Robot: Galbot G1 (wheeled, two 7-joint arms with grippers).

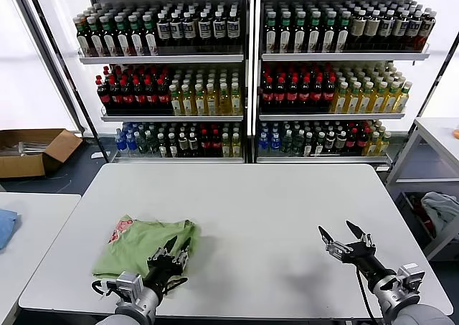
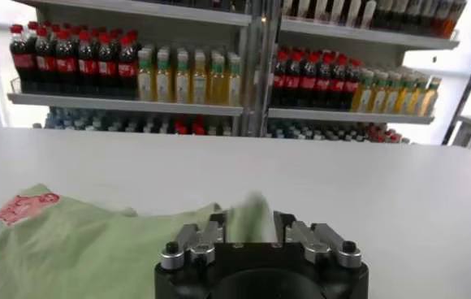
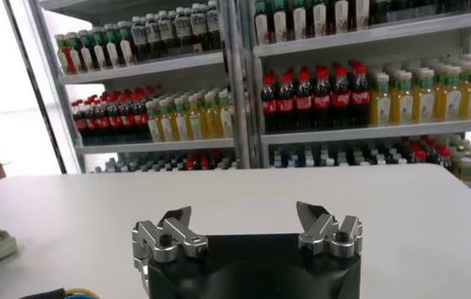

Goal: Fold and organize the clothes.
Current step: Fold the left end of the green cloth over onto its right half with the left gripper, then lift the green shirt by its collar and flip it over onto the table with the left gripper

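Opening left gripper (image 2: 250, 223) over shirt, right gripper (image 3: 246, 218) spread

The light green shirt (image 1: 147, 242) lies folded into a rough, rumpled rectangle on the near left part of the table, close to its front edge. Its red-and-white printed graphic (image 1: 120, 230) faces up at the far left corner, and a fold of the soft fabric rises along the near right side
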